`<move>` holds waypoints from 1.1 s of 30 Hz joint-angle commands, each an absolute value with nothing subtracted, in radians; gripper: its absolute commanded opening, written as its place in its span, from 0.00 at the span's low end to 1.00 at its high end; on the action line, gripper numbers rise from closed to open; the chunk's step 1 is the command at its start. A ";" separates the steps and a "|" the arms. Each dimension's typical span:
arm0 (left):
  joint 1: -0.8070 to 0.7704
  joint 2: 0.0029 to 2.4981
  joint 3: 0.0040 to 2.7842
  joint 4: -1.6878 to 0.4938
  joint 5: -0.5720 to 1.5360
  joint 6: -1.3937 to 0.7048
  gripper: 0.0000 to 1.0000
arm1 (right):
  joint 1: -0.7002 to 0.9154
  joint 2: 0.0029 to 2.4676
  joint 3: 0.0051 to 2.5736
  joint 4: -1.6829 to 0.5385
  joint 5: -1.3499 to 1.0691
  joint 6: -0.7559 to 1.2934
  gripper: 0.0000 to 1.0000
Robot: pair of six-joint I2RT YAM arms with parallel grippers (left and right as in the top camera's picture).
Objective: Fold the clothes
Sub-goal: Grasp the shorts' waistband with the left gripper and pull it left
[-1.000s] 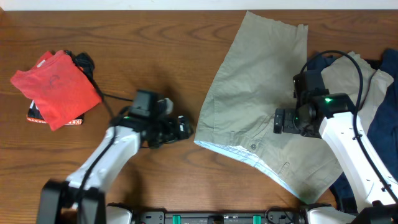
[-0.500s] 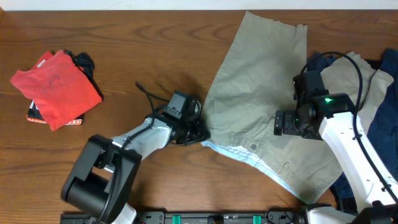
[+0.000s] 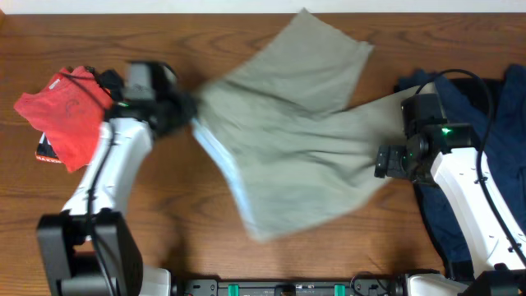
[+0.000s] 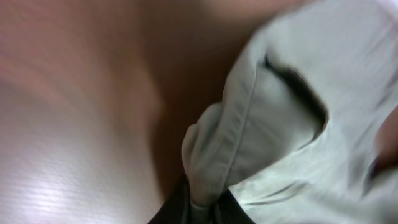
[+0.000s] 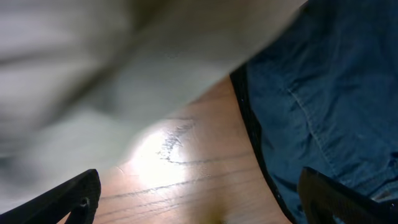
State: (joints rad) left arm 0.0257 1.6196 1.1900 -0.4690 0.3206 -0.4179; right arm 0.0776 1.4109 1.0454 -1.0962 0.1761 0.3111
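1. Overhead: left tool (image 3: 191, 113) grips the left edge of the khaki trousers (image 3: 288, 140), which are blurred across the mid tabletop (image 3: 164, 230). Red T-shirt (image 3: 72, 115) lies far left. Right tool (image 3: 384, 161) is at the trousers' right edge.
2. Left wrist: fingers pinched tight on a trouser fold.
3. Right wrist: fingers spread wide, holding nothing, with a dark blue garment (image 5: 323, 93) on the right.

The khaki trousers (image 3: 288, 140) stretch, blurred, across the middle of the counter (image 3: 164, 238). 1 corner is bunched tight in the left pincer (image 3: 187, 111), and the opposite edge reaches the right pincer (image 3: 385, 161), its hold unclear from above. A pale waistband strip (image 3: 220, 160) runs down from the left pincer. The red T-shirt (image 3: 72, 115) lies folded far left. The dark blue garments (image 3: 509, 140) lie far right.
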 commanded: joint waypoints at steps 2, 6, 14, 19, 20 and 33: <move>0.089 1.594 1.256 -0.490 0.268 -0.389 1.00 | 0.065 1.399 1.051 -1.085 0.183 0.329 0.99; 0.072 1.597 1.251 -0.662 0.295 -0.389 0.98 | 0.065 1.399 1.051 -1.074 0.183 0.329 0.99; -0.007 1.601 1.184 -1.079 0.295 -0.390 0.98 | 0.065 1.399 1.051 -1.040 0.082 0.337 0.99; -0.024 1.601 1.080 -1.127 0.294 -0.429 1.00 | 0.066 1.399 1.050 -1.087 0.044 0.604 0.99; -0.024 1.601 1.053 -1.119 0.294 -0.452 0.99 | 0.066 1.399 1.048 -1.098 0.039 0.661 0.99; -0.024 1.598 0.767 -0.899 0.305 -0.643 0.84 | 0.065 1.399 0.884 -1.008 -0.024 0.950 0.99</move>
